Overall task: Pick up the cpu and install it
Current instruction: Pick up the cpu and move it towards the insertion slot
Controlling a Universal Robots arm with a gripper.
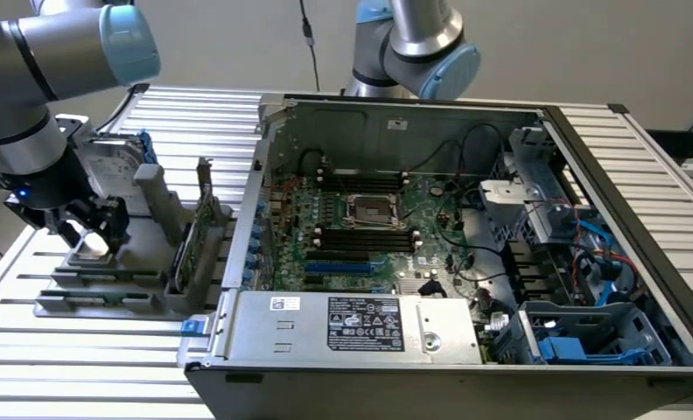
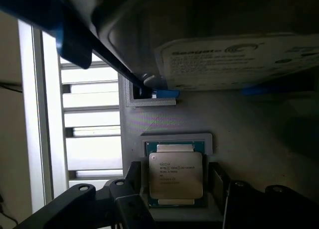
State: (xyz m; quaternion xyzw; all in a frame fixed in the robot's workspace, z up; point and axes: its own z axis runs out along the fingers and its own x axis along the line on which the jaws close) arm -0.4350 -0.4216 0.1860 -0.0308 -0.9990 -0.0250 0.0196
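Shiny silver-grey metal is seen on the top of the small, flat, square cpu [image 2: 175, 175], and lines of small dark print are marked on it. A thin green rim is seen around the metal. The cpu is laid flat in a shallow square pocket of a pale grey plastic holder [image 2: 174, 138].

In the wrist view, two black fingers [image 2: 133, 181] are placed one on each side of the cpu, close to its edges. They are held apart, and nothing is gripped between them. Whether the edges are touched cannot be told. Near the cpu's pocket, a big silver hard drive with a white label [image 2: 239, 55] is seen in a blue frame, and it is blurred.

In the exterior view, the black gripper [image 1: 92, 234] is seen low over the grey holder, at the exterior view's left. It is carried by a round grey metal arm with pale blue caps [image 1: 66, 44]. The holder is set on a silver table made of long ribbed metal slats [image 1: 78, 367]. Just beside the holder, an open dark metal computer case [image 1: 626, 175] is laid on the same table. A green motherboard [image 1: 429, 210] with black slots and thin wires is seen inside it. A square metal-framed socket [image 1: 370, 208] is placed in the middle of the board, well apart from the cpu.
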